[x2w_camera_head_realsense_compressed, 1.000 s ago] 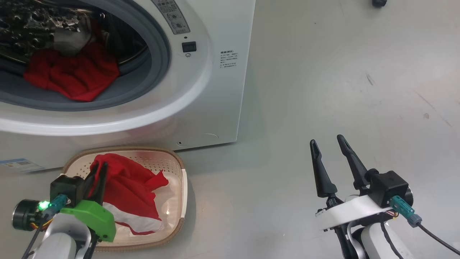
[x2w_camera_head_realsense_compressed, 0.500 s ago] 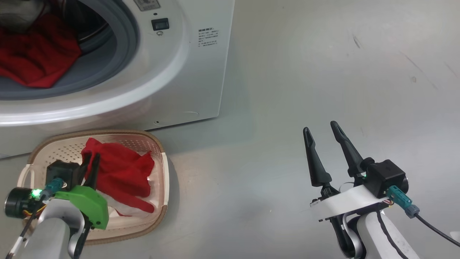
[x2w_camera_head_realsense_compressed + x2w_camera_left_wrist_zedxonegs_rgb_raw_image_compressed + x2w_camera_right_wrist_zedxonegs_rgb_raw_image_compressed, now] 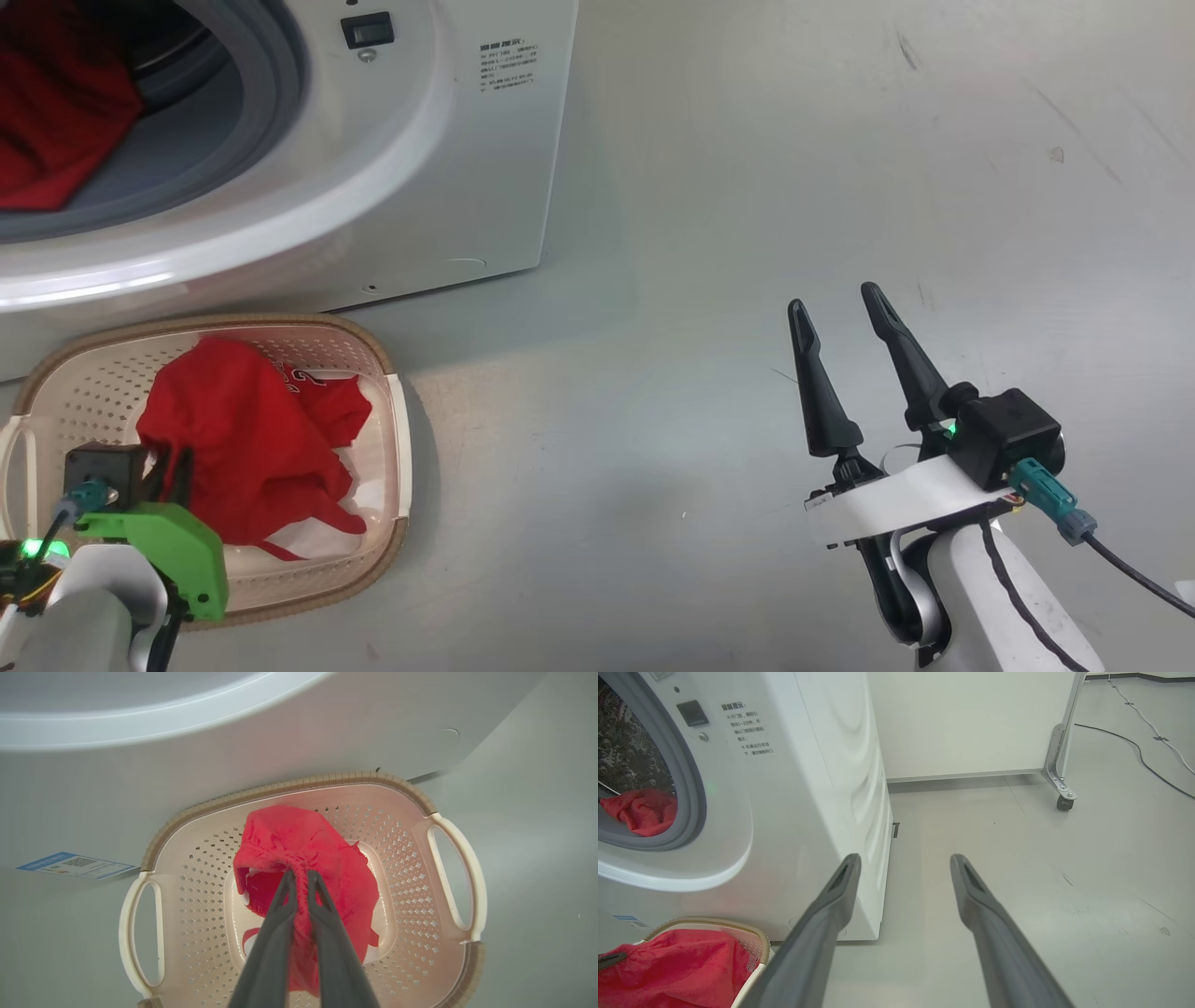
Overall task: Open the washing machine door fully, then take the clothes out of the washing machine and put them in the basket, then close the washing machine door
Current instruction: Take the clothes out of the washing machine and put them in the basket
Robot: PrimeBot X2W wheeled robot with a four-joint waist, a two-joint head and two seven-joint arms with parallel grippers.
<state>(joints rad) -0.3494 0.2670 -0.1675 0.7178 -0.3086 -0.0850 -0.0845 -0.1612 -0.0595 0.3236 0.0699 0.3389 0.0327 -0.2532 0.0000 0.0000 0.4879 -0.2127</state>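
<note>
Bright, soft, even light from above. The washer [image 3: 467, 168] and basket [image 3: 280, 320] throw faint shadows rightward on the dully shining floor [image 3: 747, 187]. A glare streak lines the washer's front. Wrist views bow straight edges. The clothes [image 3: 303, 844] are sharp, while the left gripper [image 3: 300, 873] and right gripper [image 3: 905, 857] blur near the lens.

Open floor [image 3: 794, 187] right of the washing machine [image 3: 448, 168], basket [image 3: 366, 336] tight beneath its front.

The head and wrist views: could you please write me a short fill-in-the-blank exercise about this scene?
1. The left gripper is shut on clothes lying in the ____.
2. The right gripper, holding nothing, is ____.
3. More ____ cloth lies inside the washing machine.

Missing words: basket; open; red.
</note>
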